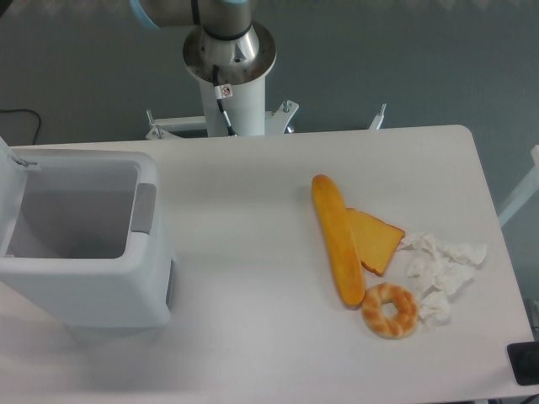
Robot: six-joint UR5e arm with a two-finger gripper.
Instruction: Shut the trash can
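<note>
The trash can is a large boxy white bin standing at the table's left side. Its top is open and I look down into its grey-white inside. A grey rectangular tab sits on its right rim. Its white lid stands raised at the far left edge of the view, mostly cut off. Only the arm's base and a bit of its upper link show at the top. The gripper is out of view.
On the white table, right of middle, lie a long bread loaf, a toast slice, a ring-shaped bagel and crumpled white paper. A dark object sits at the lower right corner.
</note>
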